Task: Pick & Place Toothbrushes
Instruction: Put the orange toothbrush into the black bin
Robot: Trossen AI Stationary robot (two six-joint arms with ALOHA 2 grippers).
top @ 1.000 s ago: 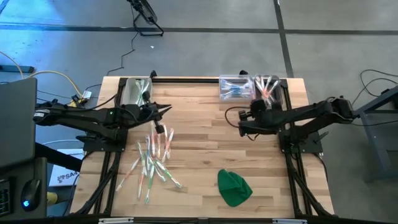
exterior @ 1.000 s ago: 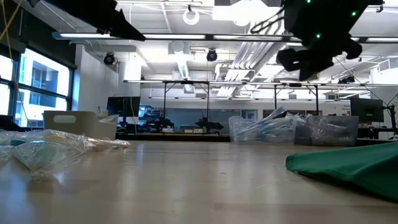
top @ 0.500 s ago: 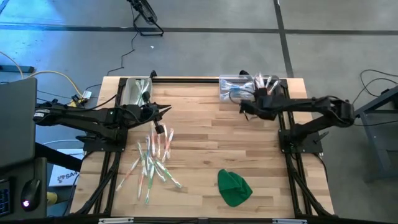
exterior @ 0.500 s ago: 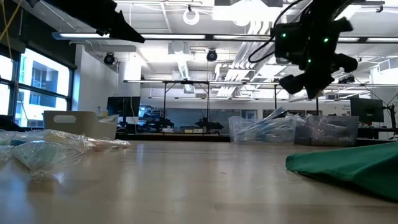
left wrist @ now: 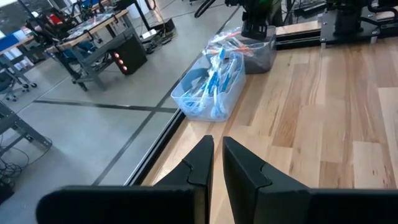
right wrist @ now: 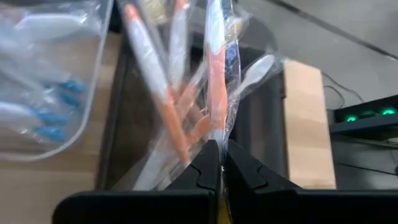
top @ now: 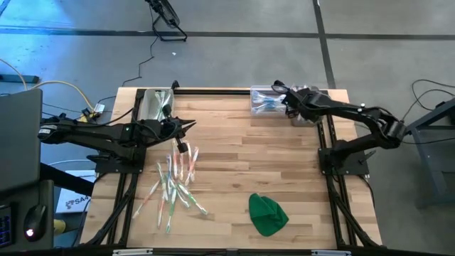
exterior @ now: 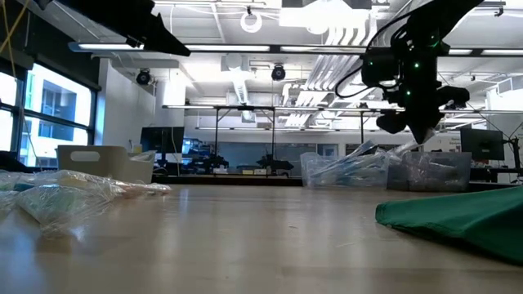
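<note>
Currently right gripper (right wrist: 219, 163) pinches an orange toothbrush (right wrist: 216, 74) above the dark bin (top: 311, 117); left gripper (left wrist: 217, 163) idle, fingers nearly closed

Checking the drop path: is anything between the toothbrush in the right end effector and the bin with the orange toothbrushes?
Nothing visible. The right end effector holds a wrapped orange toothbrush directly over the bin of orange toothbrushes, beside the bin of blue ones.

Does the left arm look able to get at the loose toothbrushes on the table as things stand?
Probably yes. The left gripper hangs just beyond the pile of toothbrushes, nothing lies between them, and the right gripper is far off over the bins.
</note>
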